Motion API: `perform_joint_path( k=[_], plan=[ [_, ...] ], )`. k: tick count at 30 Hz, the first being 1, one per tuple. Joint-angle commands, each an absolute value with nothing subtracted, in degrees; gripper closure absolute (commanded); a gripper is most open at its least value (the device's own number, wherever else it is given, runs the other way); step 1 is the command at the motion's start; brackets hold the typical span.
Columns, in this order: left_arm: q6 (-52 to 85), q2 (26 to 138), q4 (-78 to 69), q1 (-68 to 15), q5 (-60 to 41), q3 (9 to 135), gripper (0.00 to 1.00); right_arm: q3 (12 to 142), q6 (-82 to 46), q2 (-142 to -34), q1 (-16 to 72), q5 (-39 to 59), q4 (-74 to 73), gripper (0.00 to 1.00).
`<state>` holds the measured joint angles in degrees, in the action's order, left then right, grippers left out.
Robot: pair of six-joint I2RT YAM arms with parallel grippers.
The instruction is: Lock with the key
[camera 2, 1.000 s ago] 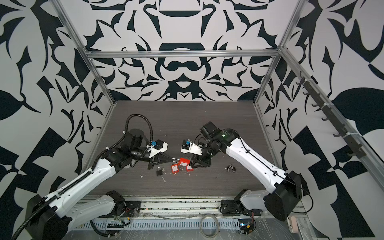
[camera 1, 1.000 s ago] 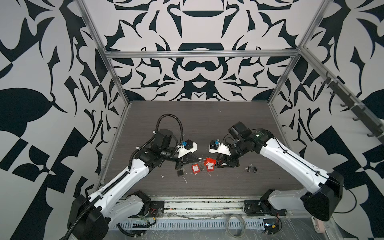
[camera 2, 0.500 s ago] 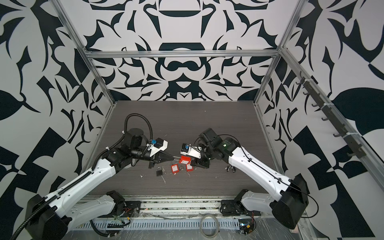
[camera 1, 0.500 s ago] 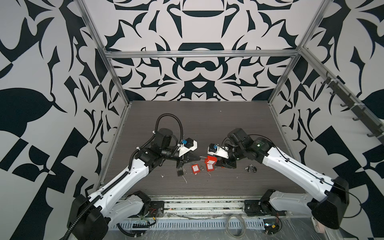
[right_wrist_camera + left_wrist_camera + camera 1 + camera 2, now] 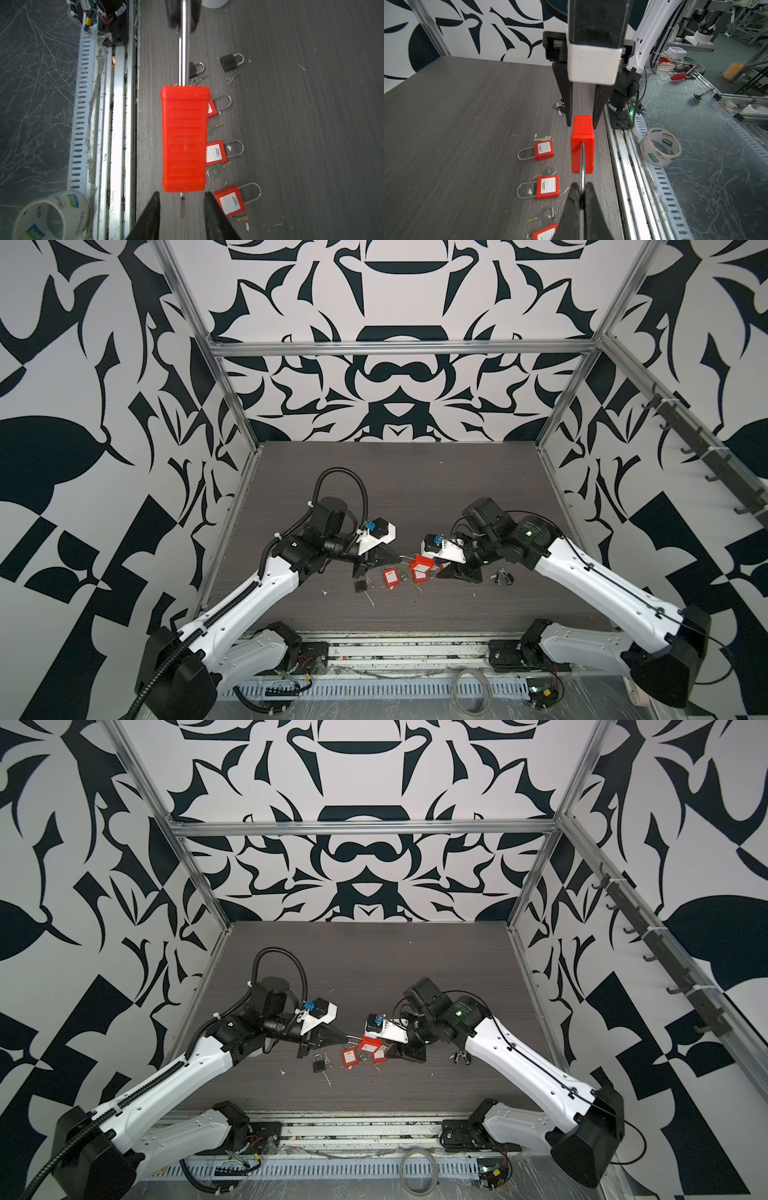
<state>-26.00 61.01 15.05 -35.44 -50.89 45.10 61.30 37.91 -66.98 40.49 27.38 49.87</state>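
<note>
Red padlock: ribbed plastic body, held in the air, lying level. Steel shackle pinched in left gripper. Key sticks out of the body's opposite end, seen edge-on, flanked by right gripper, whose jaws stand clear of it.

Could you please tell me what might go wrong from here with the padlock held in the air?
The left gripper pinches only the thin shackle, so the red padlock may swivel or slip when twisted. The right gripper stands open around what looks like the key in its base; closing off-centre could miss or dislodge it.
</note>
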Motion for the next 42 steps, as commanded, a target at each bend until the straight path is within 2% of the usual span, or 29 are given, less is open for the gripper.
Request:
perform_joint_path(
  k=[1,4,9,11,23,34,38,42],
  plan=[
    [-28.12,61.24,17.39,-35.74,-52.89,47.37,1.0,64.29,39.1,-67.94,40.65,28.31,48.9,0.66],
    [-28.86,61.32,18.3,-35.69,-52.67,47.72,1.0,64.51,39.2,-68.3,40.61,30.12,48.63,0.74],
    [-31.18,61.68,21.04,-35.7,-51.99,49.25,1.0,63.12,39.49,-68.12,40.61,31.76,49.19,0.97],
    [-33.0,61.87,23.35,-35.64,-50.76,50.44,1.0,62.46,40.32,-67.81,40.61,31.75,49.98,0.99],
    [-36.31,62.92,24.9,-31.88,-51.7,52.91,1.0,57.05,42.37,-66.35,37.69,29.97,50.25,1.0],
    [-38.93,65.01,26.53,-29.26,-52.03,53.15,1.0,57.22,44.03,-67.85,34.62,28.52,52.93,1.0],
    [-45.01,70.32,37.73,-27.15,-50.56,59.96,1.0,57.08,39.85,-67.94,33.83,25.45,49.81,1.0],
    [-54.05,81.19,55.9,-26.98,-42.71,70.78,1.0,55.53,31.93,-68.03,33.62,24.65,44.54,1.0]
  ],
)
